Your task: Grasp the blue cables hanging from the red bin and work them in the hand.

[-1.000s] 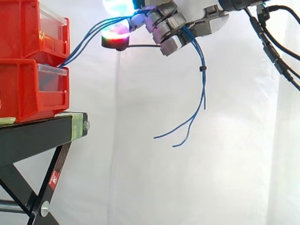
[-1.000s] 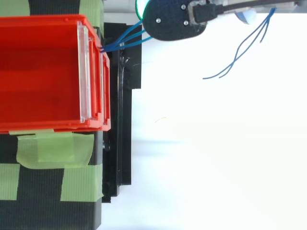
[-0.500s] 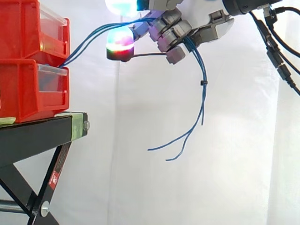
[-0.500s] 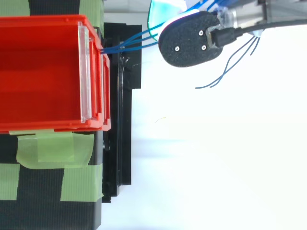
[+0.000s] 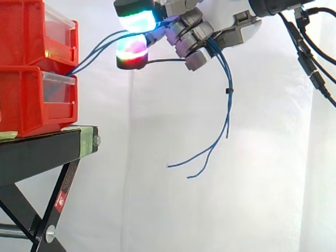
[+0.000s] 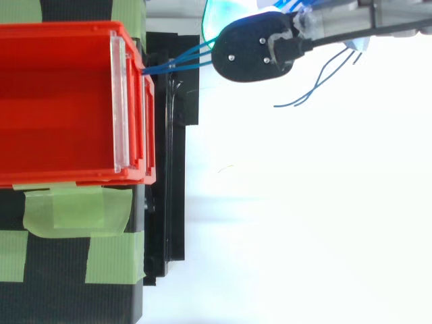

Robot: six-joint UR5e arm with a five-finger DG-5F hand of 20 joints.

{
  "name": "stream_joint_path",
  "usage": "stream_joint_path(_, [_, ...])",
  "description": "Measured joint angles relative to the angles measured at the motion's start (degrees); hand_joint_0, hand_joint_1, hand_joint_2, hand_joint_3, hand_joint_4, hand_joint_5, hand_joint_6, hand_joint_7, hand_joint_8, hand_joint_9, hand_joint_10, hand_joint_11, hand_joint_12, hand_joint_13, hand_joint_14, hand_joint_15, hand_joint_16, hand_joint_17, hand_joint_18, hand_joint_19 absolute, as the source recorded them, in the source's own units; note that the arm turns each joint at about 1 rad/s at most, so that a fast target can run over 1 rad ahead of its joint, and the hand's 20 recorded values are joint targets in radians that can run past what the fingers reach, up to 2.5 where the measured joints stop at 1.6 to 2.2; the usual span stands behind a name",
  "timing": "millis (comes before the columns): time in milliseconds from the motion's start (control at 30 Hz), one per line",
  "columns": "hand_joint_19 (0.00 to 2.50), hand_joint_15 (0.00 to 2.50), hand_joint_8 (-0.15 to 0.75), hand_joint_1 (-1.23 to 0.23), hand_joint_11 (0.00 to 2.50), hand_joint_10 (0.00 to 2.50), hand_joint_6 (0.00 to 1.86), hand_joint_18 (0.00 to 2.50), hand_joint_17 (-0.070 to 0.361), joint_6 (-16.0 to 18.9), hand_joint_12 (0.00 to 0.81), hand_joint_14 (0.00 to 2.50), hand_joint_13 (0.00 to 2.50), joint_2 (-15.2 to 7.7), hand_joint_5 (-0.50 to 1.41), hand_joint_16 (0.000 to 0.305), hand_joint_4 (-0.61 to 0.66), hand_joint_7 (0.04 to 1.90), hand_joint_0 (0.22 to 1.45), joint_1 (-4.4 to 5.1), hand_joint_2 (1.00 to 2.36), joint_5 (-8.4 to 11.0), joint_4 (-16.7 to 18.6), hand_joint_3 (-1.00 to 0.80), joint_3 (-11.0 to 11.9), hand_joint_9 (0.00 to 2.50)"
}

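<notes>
Thin blue cables [image 5: 227, 107] run from the lower of two stacked red bins [image 5: 31, 100] up and right into my hand [image 5: 191, 34], then droop below it with loose ends curling left. A small black tie sits on the hanging stretch. My hand is high in the side view, right of the bins, its fingers curled round the cables and its glowing pads [image 5: 132, 52] pointing at the bins. From above, my hand [image 6: 253, 48] lies near the top edge, the cables [image 6: 177, 63] leaving the bin [image 6: 61, 101] toward it.
The bins stand on a black stand [image 5: 42, 149] with green tape [image 6: 74, 212] on its top. A white curtain [image 5: 252, 173] hangs behind, with open room below and to the right of my hand.
My hand has sunk a little and turned, so a second glowing pad now shows above the first. The cables' hanging ends have swung left and lower.
</notes>
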Motion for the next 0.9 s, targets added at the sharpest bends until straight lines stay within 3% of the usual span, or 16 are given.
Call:
stream_joint_path(133, [1.37, 1.89, 0.511, -0.6, 2.5, 2.5, 0.06, 1.2, 0.134, 0.0, 0.522, 2.5, 0.83, 0.0, 0.3, 0.06, 0.26, 1.28, 0.99, 0.0, 1.02, 0.0, 0.0, -0.25, 0.0, 0.78])
stream_joint_path(200, [1.37, 1.89, 0.511, -0.59, 2.5, 2.5, 0.05, 1.2, 0.134, 0.0, 0.522, 2.5, 0.83, 0.0, 0.3, 0.06, 0.26, 1.28, 0.99, 0.0, 1.02, 0.0, 0.1, -0.21, 0.0, 0.78])
stream_joint_path(333, [1.37, 1.89, 0.511, -0.58, 2.5, 2.5, 0.0, 1.2, 0.134, 0.0, 0.522, 2.5, 0.83, 0.0, 0.31, 0.06, 0.25, 1.28, 0.98, -0.01, 1.02, 0.0, 0.1, -0.29, 0.0, 0.78])
stream_joint_path(433, [1.37, 1.89, 0.511, -0.57, 2.5, 2.5, 0.0, 1.2, 0.134, 0.1, 0.522, 2.5, 0.83, 0.0, 0.31, 0.06, 0.26, 1.27, 0.96, 0.0, 1.02, 0.0, 0.1, -0.46, 0.0, 0.78])
stream_joint_path(533, [1.37, 1.89, 0.511, -0.58, 2.5, 2.5, 0.0, 1.2, 0.134, 0.1, 0.522, 2.5, 0.83, 0.0, 0.31, 0.06, 0.25, 1.28, 1.0, -0.02, 1.02, 0.0, 0.0, -0.17, 0.0, 0.78])
stream_joint_path(667, [1.37, 1.89, 0.511, -0.6, 2.5, 2.5, 0.0, 1.2, 0.134, 0.2, 0.522, 2.5, 0.83, 0.0, 0.32, 0.06, 0.26, 1.27, 1.02, -0.01, 1.02, 0.0, 0.1, 0.03, 0.0, 0.78])
stream_joint_path(733, [1.37, 1.89, 0.511, -0.59, 2.5, 2.5, 0.0, 1.2, 0.134, 0.2, 0.522, 2.5, 0.83, 0.0, 0.32, 0.06, 0.26, 1.27, 1.01, -0.01, 1.02, 0.0, 0.1, -0.04, 0.0, 0.78])
stream_joint_path(900, [1.37, 1.89, 0.511, -0.58, 2.5, 2.5, 0.0, 1.2, 0.134, 0.3, 0.522, 2.5, 0.83, 0.0, 0.31, 0.06, 0.26, 1.27, 0.95, -0.01, 1.02, 0.0, 0.1, -0.46, 0.0, 0.78])
